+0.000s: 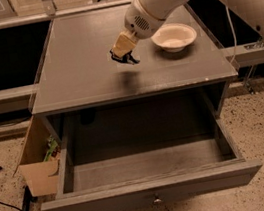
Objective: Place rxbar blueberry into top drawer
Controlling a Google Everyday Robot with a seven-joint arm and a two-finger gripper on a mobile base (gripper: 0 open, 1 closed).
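My gripper (124, 57) hangs above the middle of the grey table top (78, 61), left of the bowl. It is shut on a small dark flat thing, the rxbar blueberry (127, 59), which sticks out below the tan fingers (122, 44). Its shadow falls on the table top just in front. The top drawer (152, 191) is pulled wide open below the table's front edge. Its inside looks empty, and its small round knob (157, 200) faces me.
A cream round bowl (174, 36) stands on the table's right side, close to my arm. A tan cardboard box (37, 165) with something green in it sits on the floor left of the drawer. Cables lie on the speckled floor at the left.
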